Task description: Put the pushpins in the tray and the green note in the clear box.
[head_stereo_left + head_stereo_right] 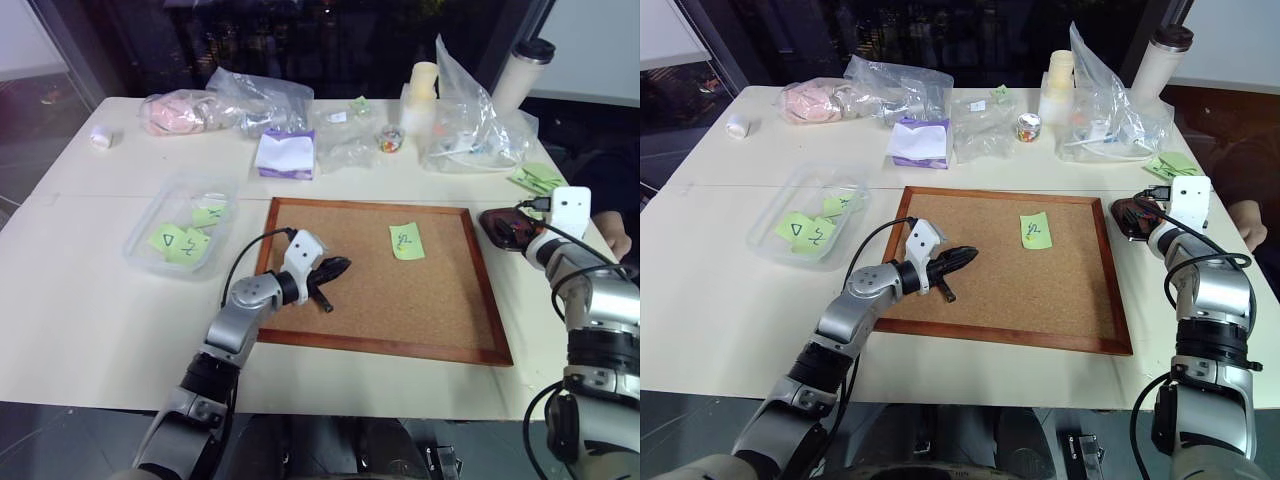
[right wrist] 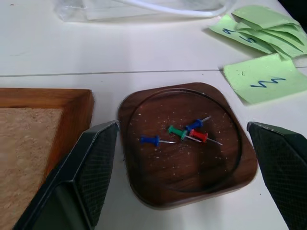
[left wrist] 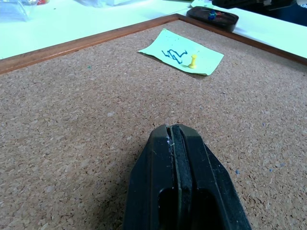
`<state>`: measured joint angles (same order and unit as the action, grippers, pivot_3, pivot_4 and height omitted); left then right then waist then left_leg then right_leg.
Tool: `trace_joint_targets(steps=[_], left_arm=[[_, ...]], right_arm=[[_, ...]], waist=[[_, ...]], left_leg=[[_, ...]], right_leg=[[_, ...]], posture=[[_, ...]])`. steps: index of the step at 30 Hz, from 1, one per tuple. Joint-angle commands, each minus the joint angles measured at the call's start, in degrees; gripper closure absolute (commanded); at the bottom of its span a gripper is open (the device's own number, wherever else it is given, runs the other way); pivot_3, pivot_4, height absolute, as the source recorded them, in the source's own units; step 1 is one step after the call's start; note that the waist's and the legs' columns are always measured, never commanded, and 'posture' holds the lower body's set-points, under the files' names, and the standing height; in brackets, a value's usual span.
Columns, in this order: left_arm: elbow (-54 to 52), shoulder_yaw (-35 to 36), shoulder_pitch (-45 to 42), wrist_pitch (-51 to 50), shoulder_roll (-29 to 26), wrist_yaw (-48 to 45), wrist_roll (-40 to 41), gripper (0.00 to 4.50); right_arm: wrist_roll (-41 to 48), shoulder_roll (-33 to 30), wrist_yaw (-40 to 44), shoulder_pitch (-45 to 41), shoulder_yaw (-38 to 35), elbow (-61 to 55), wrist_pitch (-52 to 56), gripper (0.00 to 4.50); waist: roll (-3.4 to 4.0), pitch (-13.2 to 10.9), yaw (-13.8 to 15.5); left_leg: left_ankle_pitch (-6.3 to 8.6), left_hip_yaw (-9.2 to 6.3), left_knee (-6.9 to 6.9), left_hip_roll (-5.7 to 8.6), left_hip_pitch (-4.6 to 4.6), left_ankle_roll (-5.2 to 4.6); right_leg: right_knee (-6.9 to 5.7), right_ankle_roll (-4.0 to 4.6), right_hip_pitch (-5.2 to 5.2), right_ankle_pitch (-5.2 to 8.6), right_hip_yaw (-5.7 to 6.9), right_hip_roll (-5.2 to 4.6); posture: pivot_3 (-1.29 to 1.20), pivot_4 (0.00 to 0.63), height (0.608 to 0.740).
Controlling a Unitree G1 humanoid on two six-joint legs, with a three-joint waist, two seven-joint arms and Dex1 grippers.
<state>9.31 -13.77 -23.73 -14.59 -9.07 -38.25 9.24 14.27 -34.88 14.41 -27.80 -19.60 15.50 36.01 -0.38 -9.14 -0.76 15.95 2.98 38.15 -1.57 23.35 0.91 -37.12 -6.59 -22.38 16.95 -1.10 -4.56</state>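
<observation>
Cork fills the middle of the scene: a large wood-framed corkboard lies flat on a pale bench. On the cork, toward its far right part, we see the green note, a light-green square with a dark blue scribble, held by a yellow pushpin standing in it.

Our left pincer hovers low over the near left part of the cork, pointing toward the note and well apart from it. Its two black fingers are pressed together with nothing between them.

Just beside the board's right edge sits the tray, a small dark reddish-brown dish. Four pushpins lie loose in it: two blue ones, a green one and a red one. Our right pincer hangs over the tray with its fingers spread wide, one toward the board's frame, the other past the tray's opposite rim. They grip nothing.

The clear box rests on the bench left of the board, with several green notes inside. More green notes lie scattered beyond the tray. Clear plastic bags and a cup stand along the far edge of the bench.
</observation>
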Motion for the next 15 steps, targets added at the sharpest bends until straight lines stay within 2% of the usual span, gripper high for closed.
trace_joint_targets(steps=[1,3,7,11,15], left_arm=[[1.7,0.2,0.9,-0.9,-0.5,0.5,-0.8,4.50],[1.7,0.3,0.9,-0.9,-0.5,0.6,-0.7,4.50],[1.8,0.4,0.8,-0.8,-0.6,0.6,-0.8,4.50],[1.6,0.4,0.9,-0.8,-0.6,0.7,-0.8,4.50],[1.2,0.4,1.0,-0.9,-0.6,0.8,-0.8,4.50]], right_arm=[[5.7,-0.2,8.5,3.1,3.1,-13.8,2.5,0.07],[8.6,0.7,12.4,5.7,6.2,-21.6,5.0,0.07],[10.1,3.9,11.7,6.4,10.3,-28.4,9.0,0.07],[7.6,4.4,11.5,7.3,14.9,-29.6,8.6,1.81],[5.6,5.1,11.5,7.8,17.5,-28.5,7.0,1.81]], waist=[[0.00,0.0,0.0],[0.01,0.0,-0.1],[0.01,0.0,-0.1],[-0.01,0.0,0.1],[0.00,0.0,0.0]], left_leg=[[0.00,0.00,0.00,0.00,0.00,0.00],[0.01,-0.02,-0.01,-0.05,-0.01,-0.01],[0.01,-0.05,-0.02,-0.06,-0.01,-0.01],[0.01,-0.05,-0.02,-0.04,0.03,-0.01],[0.01,-0.06,-0.02,-0.03,0.02,-0.01]], right_leg=[[0.00,0.00,0.00,0.00,0.00,0.00],[0.01,0.00,0.00,0.00,0.00,0.05],[-0.01,0.00,0.00,0.00,0.00,0.05],[0.05,0.00,-0.02,0.00,0.02,0.02],[0.03,0.01,-0.02,0.00,0.03,0.03]], posture=[[0.00,0.150,0.740],[0.00,0.150,0.740],[0.00,0.150,0.740],[0.00,0.150,0.740],[0.00,0.150,0.740]])
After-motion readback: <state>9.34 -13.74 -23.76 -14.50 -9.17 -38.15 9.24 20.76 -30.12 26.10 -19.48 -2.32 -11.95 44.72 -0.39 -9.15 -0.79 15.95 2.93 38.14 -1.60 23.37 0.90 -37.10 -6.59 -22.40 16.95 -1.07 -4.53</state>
